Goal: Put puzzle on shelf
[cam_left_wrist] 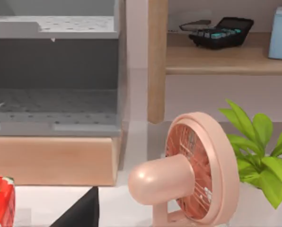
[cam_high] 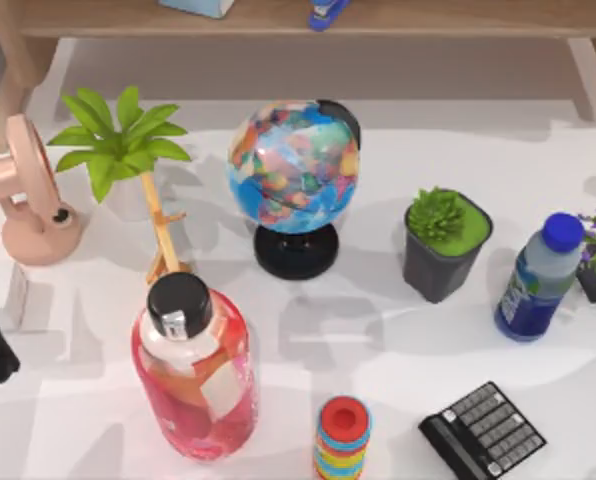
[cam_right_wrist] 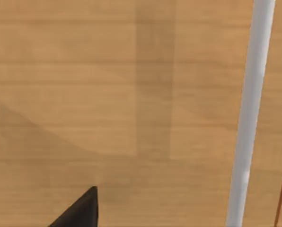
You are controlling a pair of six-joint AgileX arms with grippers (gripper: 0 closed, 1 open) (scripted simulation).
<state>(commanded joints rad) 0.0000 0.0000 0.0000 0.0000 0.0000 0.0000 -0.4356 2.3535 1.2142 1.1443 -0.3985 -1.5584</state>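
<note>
- The shelf (cam_high: 278, 18) runs along the far edge of the top view. Its long axis goes from the bench's left to its right, with a blue stapler (cam_high: 326, 12) and a pale blue box (cam_high: 193, 6) on the board.
- I cannot tell where the puzzle is. Among the things on the bench (cam_high: 398, 340) I can pick out no black-framed cube, so I cannot give its facing either. As a cube it has no long axis, so any face should sit flat on the board.
- The stack of coloured rings (cam_high: 343, 440) at the near edge has a red top but is not the puzzle.
- The bench is crowded with a globe (cam_high: 294, 165) in the middle, a red bottle (cam_high: 193, 365) near the front, a pink fan (cam_high: 33, 200) and a leafy plant (cam_high: 118, 145) on the left. On the right are a potted succulent (cam_high: 443, 240), a blue bottle (cam_high: 540, 280) and a calculator (cam_high: 483, 430).
- These tall things stand between the front of the bench and the shelf, so I judge that a carry to the shelf has to pass above them.
- The left gripper (cam_left_wrist: 82, 210) is low at the bench's left edge, looking past the fan toward the shelf's side support (cam_left_wrist: 157, 61). It looks parked, and I cannot tell whether it is apart or together.
- The right gripper (cam_right_wrist: 79, 210) is facing light-brown wood crossed by a pale strip (cam_right_wrist: 247, 113). I take the wood for background beyond the bench, which would not suit a placing step. Whether it is parted, together or clamped on anything I cannot tell.
</note>
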